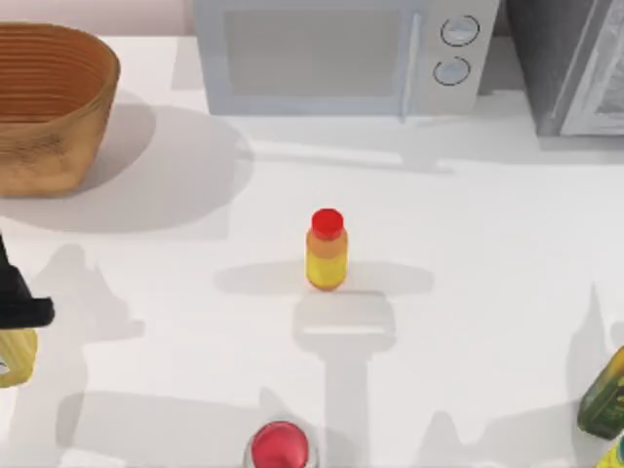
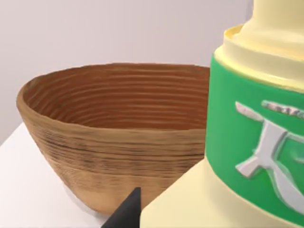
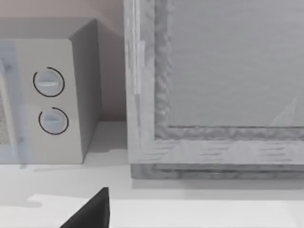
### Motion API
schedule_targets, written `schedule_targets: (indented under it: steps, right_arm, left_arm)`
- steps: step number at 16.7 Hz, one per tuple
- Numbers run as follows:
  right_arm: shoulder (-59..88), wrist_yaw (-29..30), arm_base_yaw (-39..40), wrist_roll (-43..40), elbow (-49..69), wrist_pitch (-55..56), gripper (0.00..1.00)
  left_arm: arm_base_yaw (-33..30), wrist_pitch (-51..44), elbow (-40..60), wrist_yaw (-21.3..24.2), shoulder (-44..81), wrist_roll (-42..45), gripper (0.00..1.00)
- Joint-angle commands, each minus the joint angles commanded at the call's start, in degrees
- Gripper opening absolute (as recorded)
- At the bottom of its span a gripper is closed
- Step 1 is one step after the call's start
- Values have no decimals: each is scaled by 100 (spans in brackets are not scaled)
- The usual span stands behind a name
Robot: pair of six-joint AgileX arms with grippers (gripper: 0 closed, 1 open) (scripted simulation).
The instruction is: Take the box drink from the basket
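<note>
The box drink (image 1: 14, 357), pale cream-yellow with a green-and-white label, is at the table's left edge, well in front of the basket (image 1: 49, 107). My left gripper (image 1: 19, 304) is shut on it from the side. In the left wrist view the box drink (image 2: 247, 142) stands very close, with one dark fingertip (image 2: 126, 214) beside its base. Behind it the tan woven basket (image 2: 114, 142) shows a bare ribbed inside. A dark fingertip (image 3: 92, 213) of my right gripper points toward the back right corner of the table.
A small yellow-orange bottle with a red cap (image 1: 326, 251) stands mid-table. A microwave (image 1: 341, 54) and a grey cabinet (image 1: 575, 58) line the back. A red-topped round object (image 1: 280, 448) sits at the front edge, and a dark green carton (image 1: 606, 395) at the right edge.
</note>
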Motion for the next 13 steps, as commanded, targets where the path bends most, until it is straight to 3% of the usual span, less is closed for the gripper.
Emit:
schedule_targets:
  steps: [13]
  right_arm:
    - [0,0,0,0,0,0,100]
  left_arm:
    - [-4341,3215,2929,-6177,6006,-131,0]
